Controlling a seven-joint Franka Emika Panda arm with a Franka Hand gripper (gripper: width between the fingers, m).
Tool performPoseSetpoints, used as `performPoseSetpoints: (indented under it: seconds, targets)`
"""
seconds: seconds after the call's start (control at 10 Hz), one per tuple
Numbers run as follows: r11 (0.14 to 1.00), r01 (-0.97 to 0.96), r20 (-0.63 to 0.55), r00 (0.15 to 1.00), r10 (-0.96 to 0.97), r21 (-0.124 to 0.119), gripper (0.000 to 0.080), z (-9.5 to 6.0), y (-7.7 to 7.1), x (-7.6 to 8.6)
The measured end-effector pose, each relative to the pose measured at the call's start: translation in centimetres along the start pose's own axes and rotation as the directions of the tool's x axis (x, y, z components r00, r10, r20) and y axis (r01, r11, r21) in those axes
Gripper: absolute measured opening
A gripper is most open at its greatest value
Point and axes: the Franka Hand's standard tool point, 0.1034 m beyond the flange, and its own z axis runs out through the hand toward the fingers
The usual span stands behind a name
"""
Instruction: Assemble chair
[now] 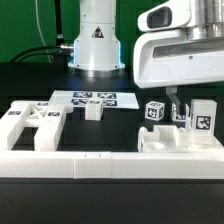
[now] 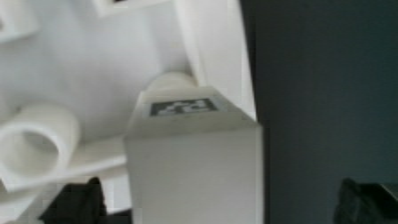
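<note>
White tagged chair piece sits directly beneath my pincer, lying between its two fingertips. I see the jaws spread fully wide, gripping nothing; I cannot confirm any contact.

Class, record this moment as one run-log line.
jaws: open, empty | under jaws: tagged chair piece | slotted panel: on table, exterior view's left

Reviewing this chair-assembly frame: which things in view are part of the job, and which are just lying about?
Part of the job:
slotted panel
small block
tagged cube
tagged upright piece

Just lying about:
marker board
long border rail
</note>
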Motion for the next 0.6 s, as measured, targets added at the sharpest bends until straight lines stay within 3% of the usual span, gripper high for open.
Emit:
performPoseSetpoints:
  seconds: [0.2, 0.6]
  targets:
    - [0.974, 0.226, -0.001, 0.974, -0.227, -0.010, 0.0649, -0.18, 0.05, 0.13]
    - [0.880, 0.475, 0.008, 0.880, -0.475, -0.015, 0.0649, -0.10, 0.27, 0.12]
